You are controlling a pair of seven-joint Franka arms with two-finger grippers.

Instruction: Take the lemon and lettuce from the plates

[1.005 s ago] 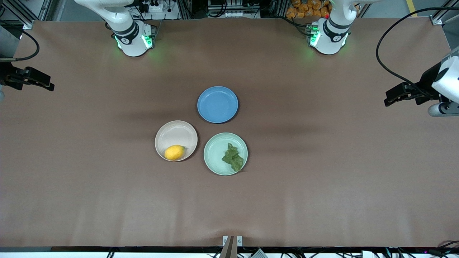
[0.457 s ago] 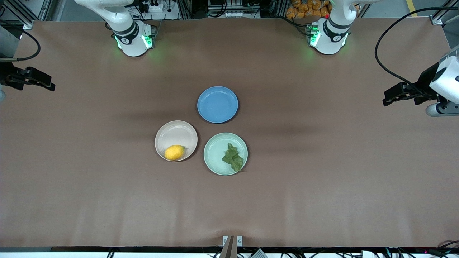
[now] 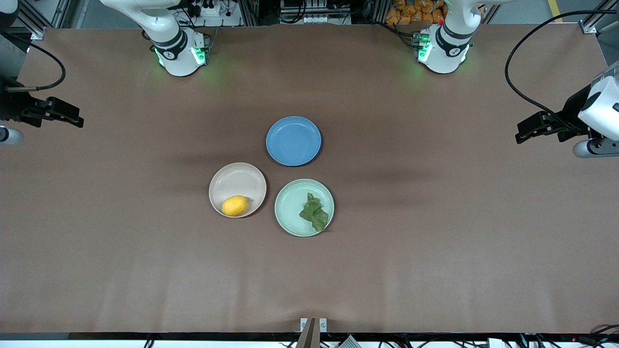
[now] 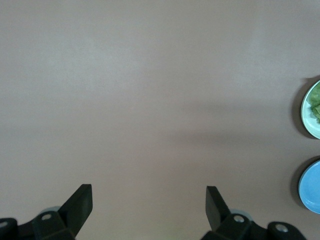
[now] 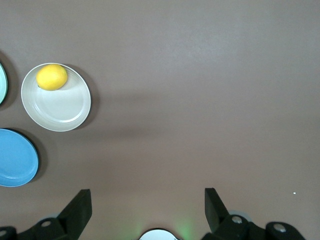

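Showing lemon (image 5: 51,77): front and right wrist.

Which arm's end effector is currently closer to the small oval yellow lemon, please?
The right. The right end effector hovers over the right arm's end of the table, closer to the small oval yellow lemon; the left end effector hovers over the left arm's end, clearly farther away.

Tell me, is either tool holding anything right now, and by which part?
Nothing is held. The left tool and right tool are both open over bare table; lemon and lettuce lie on their plates.
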